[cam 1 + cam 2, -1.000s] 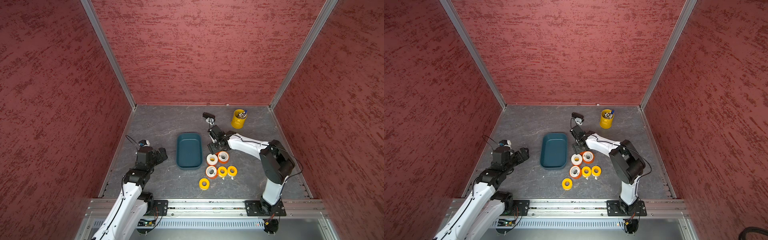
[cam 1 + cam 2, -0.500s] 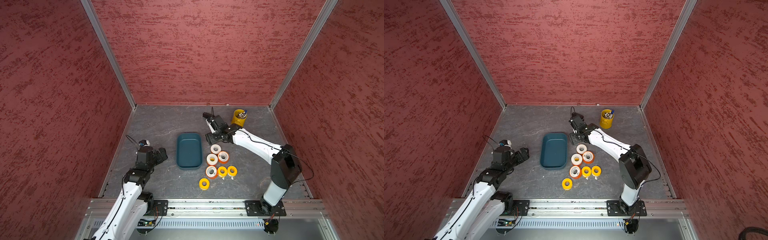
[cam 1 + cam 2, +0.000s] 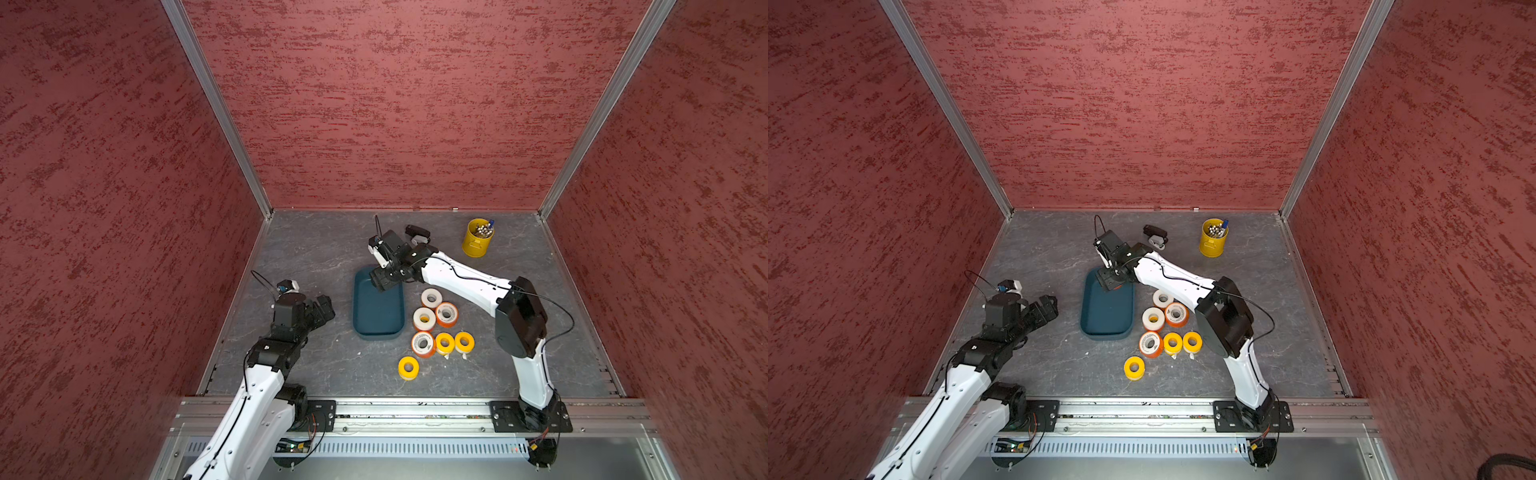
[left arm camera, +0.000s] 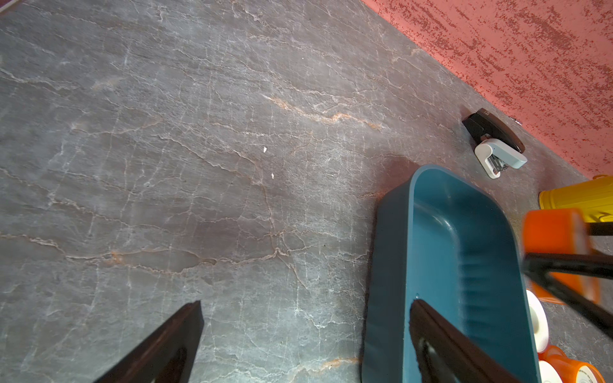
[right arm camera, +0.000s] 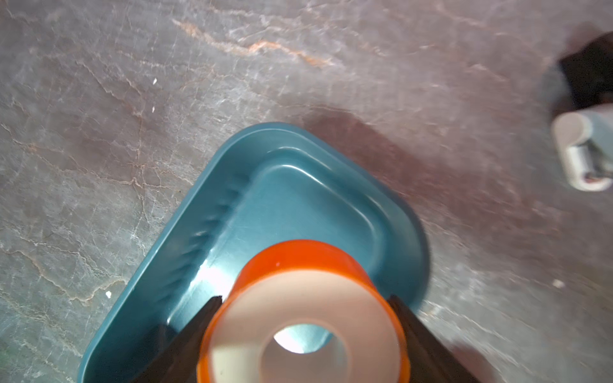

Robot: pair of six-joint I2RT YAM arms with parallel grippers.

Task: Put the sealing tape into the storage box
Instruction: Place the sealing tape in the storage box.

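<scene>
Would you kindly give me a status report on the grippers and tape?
Left gripper open. Right gripper shut on orange-sided, white-faced tape roll, over dark teal plastic tray. Seven rolls beside tray. Nothing in the way.

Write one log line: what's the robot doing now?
right fingers: holding orange-sided tape roll above teal plastic storage box | left fingers: open, empty | box: empty

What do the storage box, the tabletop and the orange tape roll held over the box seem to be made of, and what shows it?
The storage box: moulded plastic, smooth semi-gloss; rounded corners and a bright highlight on its floor.
The tabletop: stone-look, matt, with pale and rusty veins; real stone or printed laminate, unclear.
The orange tape roll: probably a glossy plastic spool, with a matt white face.
</scene>
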